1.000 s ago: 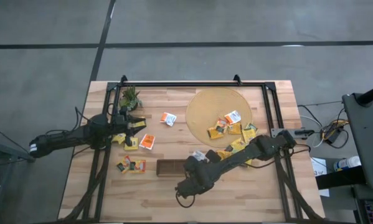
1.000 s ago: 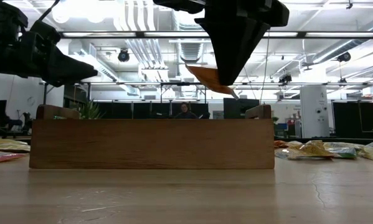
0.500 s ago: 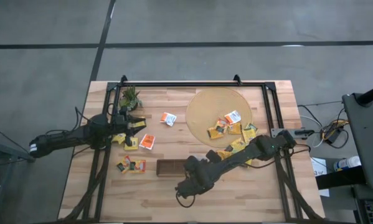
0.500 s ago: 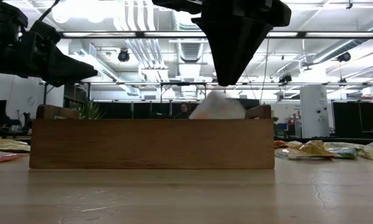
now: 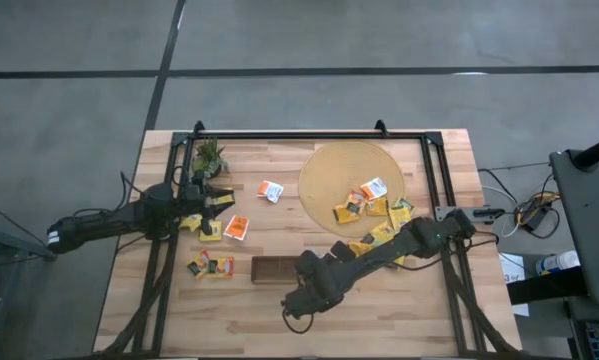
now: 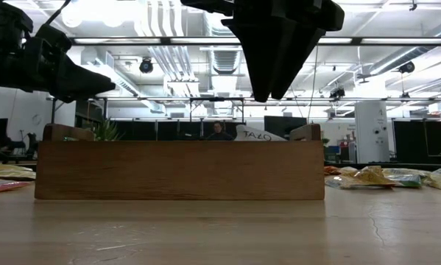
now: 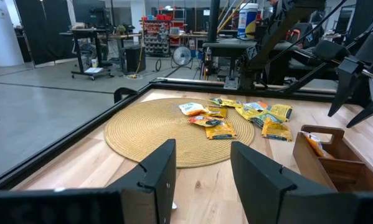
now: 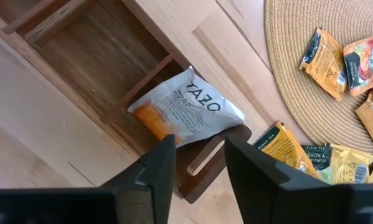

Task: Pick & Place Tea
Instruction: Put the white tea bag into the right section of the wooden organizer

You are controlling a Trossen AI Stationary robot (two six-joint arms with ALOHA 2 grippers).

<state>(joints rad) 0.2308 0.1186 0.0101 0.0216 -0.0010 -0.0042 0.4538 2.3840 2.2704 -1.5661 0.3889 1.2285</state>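
A white-and-orange tea sachet [image 8: 186,109] lies tilted in the end compartment of the dark wooden tray [image 5: 271,268], on the side nearest the round mat [image 5: 329,165]. One edge is propped on the tray's end wall, and a corner [image 6: 258,134] sticks up above the rim. My right gripper [image 8: 198,168] hangs open just above it, fingers pointing steeply down and clear of it. More tea sachets [image 5: 364,205] lie on the mat and at its near edge. My left gripper [image 7: 202,152] waits open at the table's left [image 5: 217,200], with nothing between its fingers.
Loose sachets lie on the left half of the table [image 5: 237,227], [image 5: 209,265], [image 5: 271,190]. A small green plant [image 5: 209,155] stands at the far left. A black frame [image 5: 309,135] runs round the table top. The tray's other compartments [image 8: 80,56] hold nothing.
My right gripper has opened in place above the tray and let go of the sachet. The sachet has fallen from between the fingers into the tray's end compartment, where it now leans with a corner above the rim.
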